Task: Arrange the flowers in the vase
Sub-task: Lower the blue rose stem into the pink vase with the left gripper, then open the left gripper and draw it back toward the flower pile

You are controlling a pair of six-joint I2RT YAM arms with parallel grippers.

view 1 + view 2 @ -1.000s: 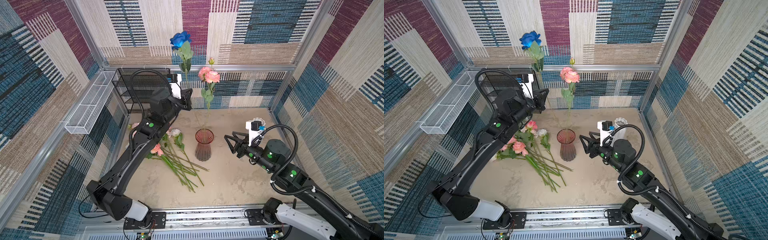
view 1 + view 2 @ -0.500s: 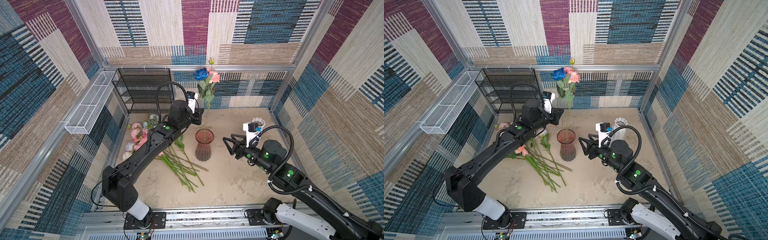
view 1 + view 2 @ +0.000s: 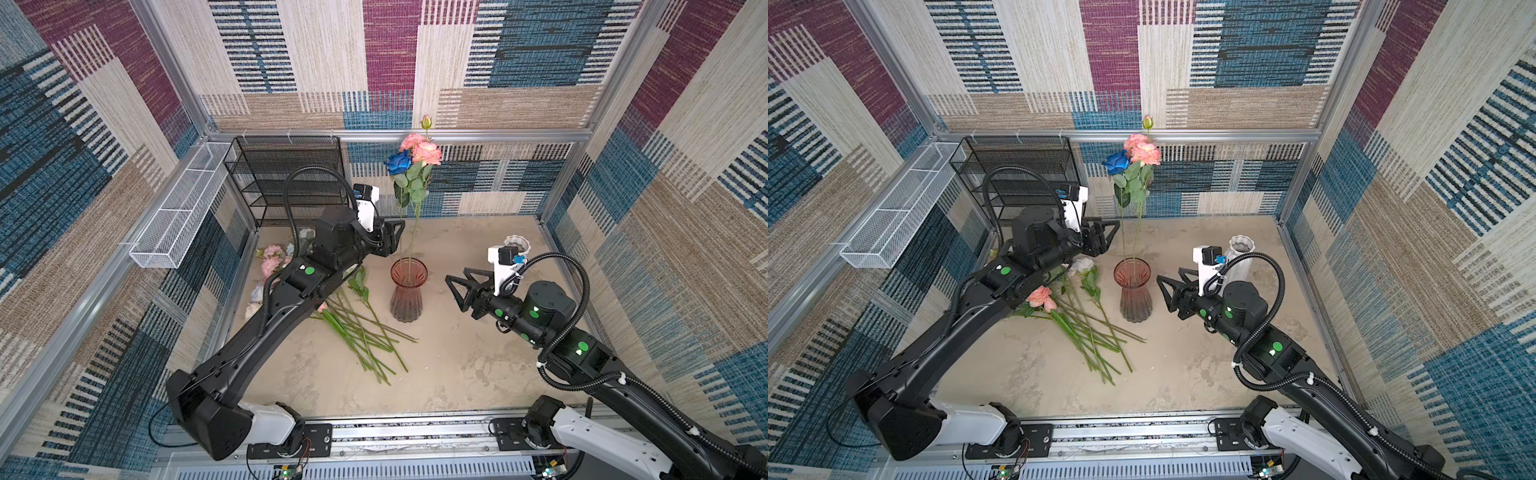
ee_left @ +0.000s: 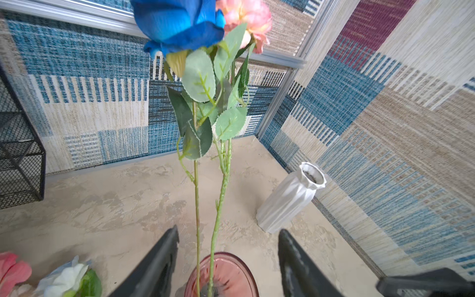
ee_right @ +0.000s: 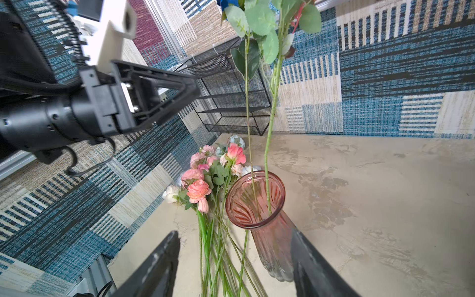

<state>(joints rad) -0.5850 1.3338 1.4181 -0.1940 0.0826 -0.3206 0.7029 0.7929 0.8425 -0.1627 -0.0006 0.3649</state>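
A pink glass vase [image 3: 408, 291] [image 3: 1135, 291] stands mid-table with two stems upright in it: a dark blue rose [image 3: 399, 163] and a pink and peach rose spray [image 3: 420, 148]. My left gripper [image 3: 397, 235] [image 4: 228, 232] hovers just left of those stems above the vase rim [image 4: 221, 257], open, touching neither stem. The other flowers [image 3: 357, 328] [image 5: 203, 185] lie in a loose pile left of the vase, their blooms partly hidden under the left arm. My right gripper [image 3: 455, 284] [image 5: 235, 234] stands open a short way right of the vase, holding nothing.
A white ribbed vase [image 3: 517, 243] [image 4: 290, 198] stands at the back right behind the right wrist. A black mesh rack [image 3: 286, 178] fills the back left corner, with a white wire basket [image 3: 183, 216] on the left wall. Patterned walls enclose the table.
The left gripper came down from high up with the blue rose, set its stem into the vase and opened off it. The right gripper opened a little wider.
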